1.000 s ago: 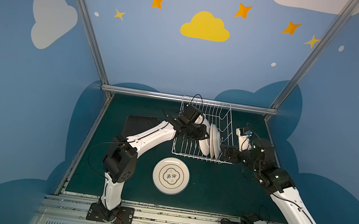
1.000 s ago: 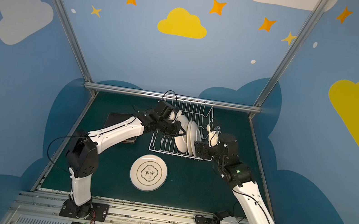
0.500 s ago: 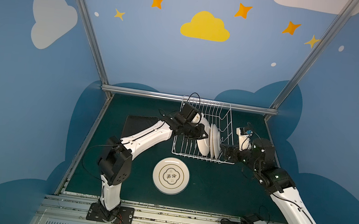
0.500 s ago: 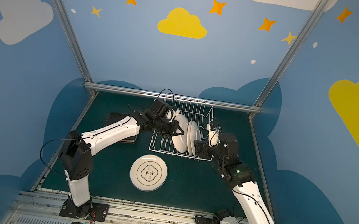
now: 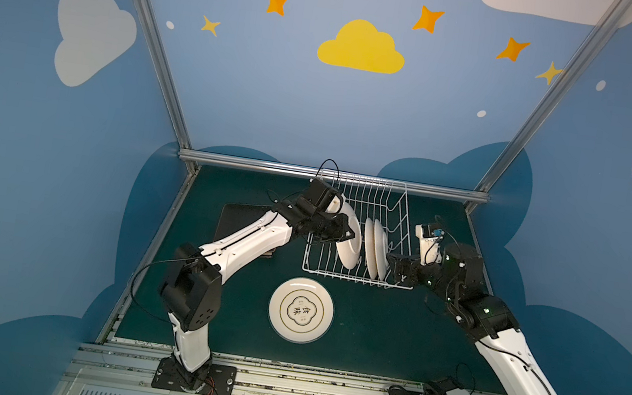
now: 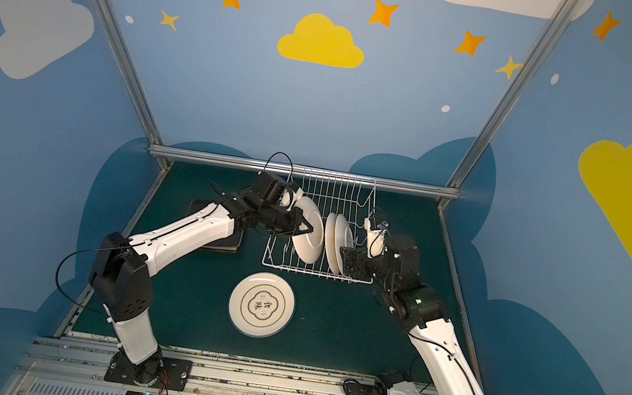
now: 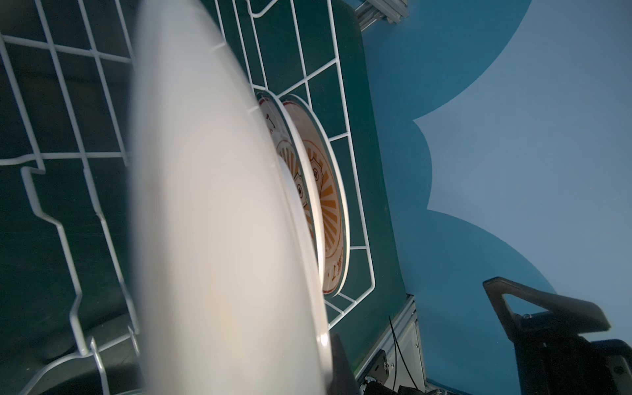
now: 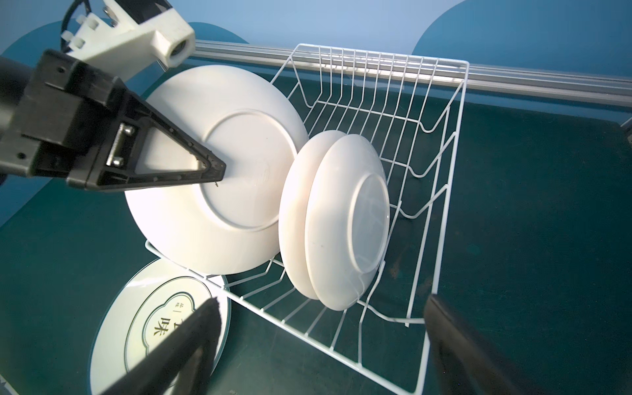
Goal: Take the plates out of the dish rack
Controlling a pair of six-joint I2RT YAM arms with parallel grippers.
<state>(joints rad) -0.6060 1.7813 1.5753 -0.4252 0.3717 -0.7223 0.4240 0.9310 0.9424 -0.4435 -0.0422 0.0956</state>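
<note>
The white wire dish rack (image 5: 397,201) (image 6: 352,195) (image 8: 461,102) stands at the back of the green table. My left gripper (image 5: 347,234) (image 6: 307,229) (image 8: 219,171) is shut on the rim of a large round white plate (image 5: 351,249) (image 6: 309,248) (image 8: 239,191) (image 7: 222,239), held tilted and raised in the rack's left part. Two smaller round plates (image 5: 376,249) (image 6: 334,247) (image 8: 342,219) with orange printed faces (image 7: 328,191) stand upright beside it. My right gripper (image 5: 390,265) (image 6: 345,261) (image 8: 321,301) is open at the rack's front right corner, holding nothing.
A round plate (image 5: 300,309) (image 6: 261,304) (image 8: 160,325) with a printed centre lies flat in front of the rack. A dark square stack (image 5: 240,217) (image 6: 213,230) lies left of the rack, partly under my left arm. A metal rail (image 5: 330,175) runs behind the rack.
My left gripper has drawn the large plate a little up and to the left within the rack, and its elbow has swung left. The right arm has not moved.
</note>
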